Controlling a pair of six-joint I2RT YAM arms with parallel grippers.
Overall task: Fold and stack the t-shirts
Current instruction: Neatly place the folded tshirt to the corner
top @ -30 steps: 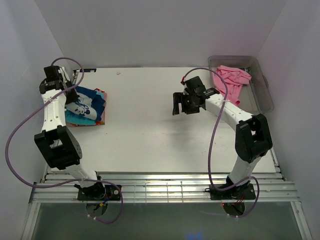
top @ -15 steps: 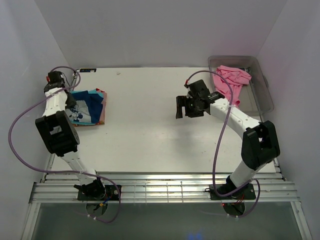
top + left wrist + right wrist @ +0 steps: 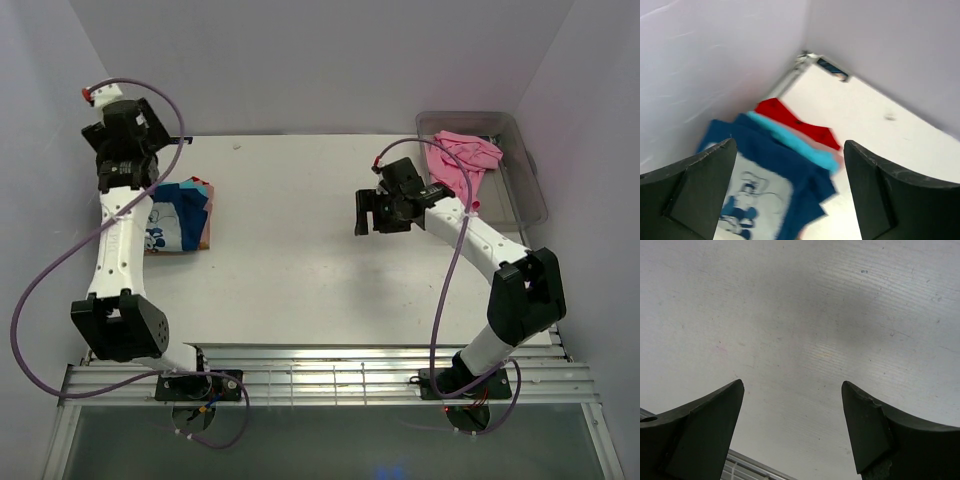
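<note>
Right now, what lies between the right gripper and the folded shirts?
Only bare table, per the top view, separates the right gripper from the folded shirts.

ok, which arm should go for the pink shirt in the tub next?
Right. The right gripper is open, empty, close to the clear tub holding the pink shirt. The left gripper, open too, is across the table over the folded stack.

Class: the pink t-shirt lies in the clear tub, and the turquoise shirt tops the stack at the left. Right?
No. The navy blue shirt with the white graphic tops the stack, as the left wrist view shows; the turquoise shirt lies beneath. The pink t-shirt is in the tub.
</note>
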